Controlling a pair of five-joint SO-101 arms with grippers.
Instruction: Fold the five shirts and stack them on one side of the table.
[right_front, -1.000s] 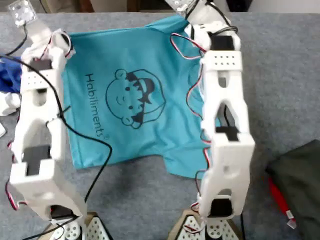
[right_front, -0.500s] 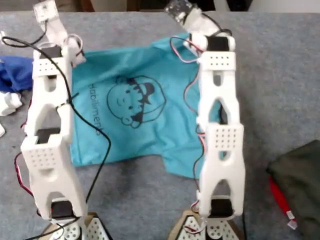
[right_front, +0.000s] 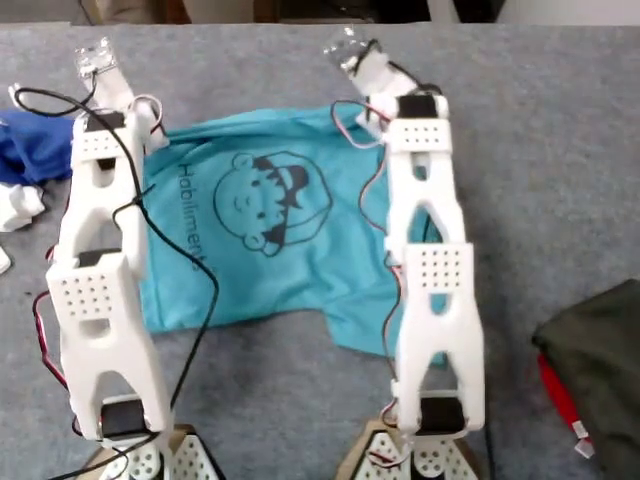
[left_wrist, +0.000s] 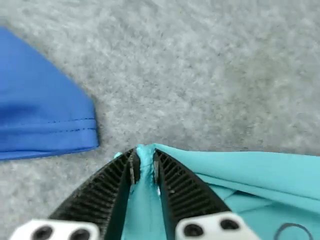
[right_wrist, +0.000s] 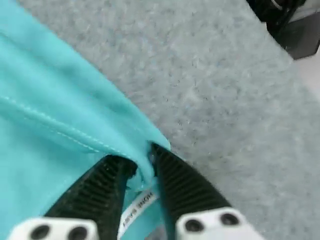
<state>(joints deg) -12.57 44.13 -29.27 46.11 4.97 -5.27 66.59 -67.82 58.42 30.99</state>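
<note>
Here the teal shirt (right_front: 260, 240) lies spread on the grey tabletop (right_front: 560, 150) between the two arms, with its cartoon face print (right_front: 275, 200) turned up.

The left hand (left_wrist: 144, 159) is clamped on the shirt's far corner on the left arm's side. A thin fold of teal cloth is squeezed between its ribbed black fingers (left_wrist: 110, 185), which stand almost together.

The right hand (right_wrist: 142, 160) is clamped on the shirt's far edge on the right arm's side, with the cloth pinched between its nearly closed jaws. A white sewn-in label (right_wrist: 137, 205) sits just beside that grip.

The shirt's near hem lies flat toward the arm bases. One flap of it runs under the right arm.

A blue shirt (right_front: 35, 140) lies crumpled just beyond the teal shirt's left corner. In the left wrist view a strip of bare grey separates its hem (left_wrist: 45, 125) from the teal cloth. A small white object (right_front: 20, 205) rests near the blue shirt, also left of the teal shirt.

Well apart from the teal shirt, off its right side, a dark garment (right_front: 590, 350) lies heaped at the tabletop's edge. A red thing (right_front: 558, 395) lies against it.
</note>
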